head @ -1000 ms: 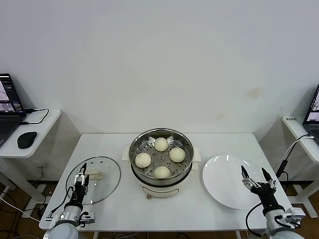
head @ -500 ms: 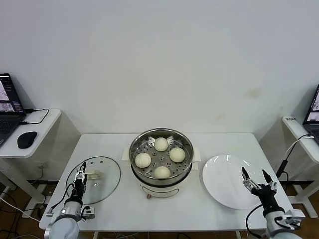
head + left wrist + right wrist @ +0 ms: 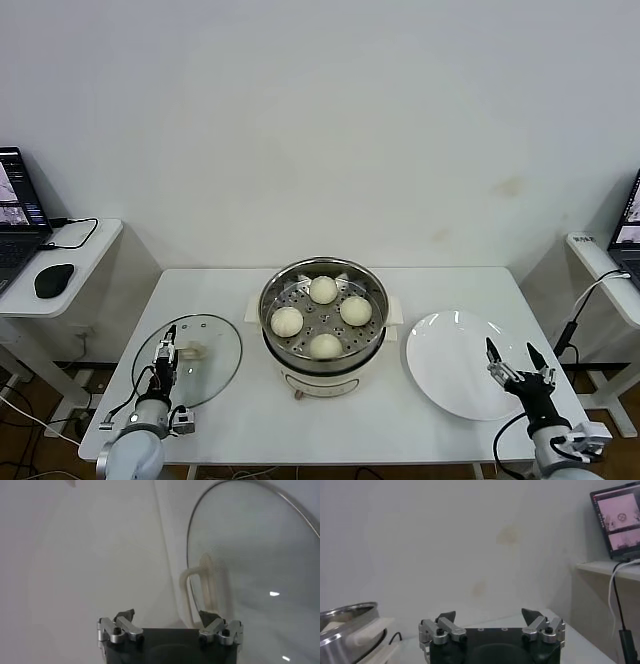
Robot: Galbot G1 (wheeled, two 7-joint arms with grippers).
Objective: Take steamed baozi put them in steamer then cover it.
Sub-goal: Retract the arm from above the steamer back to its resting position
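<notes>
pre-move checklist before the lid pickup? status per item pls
1. All four buns in the steamer: ok.
2. Plate has no buns left on it: ok.
3. Steamer covered: not ok, glass lid lies flat on the table.
4. Left gripper open, over the lid beside its handle: ok.
5. Right gripper open, holding nothing, over the plate's near edge: ok.
6. Handle lined up between the left fingers: not ok, it is off toward the right finger.
</notes>
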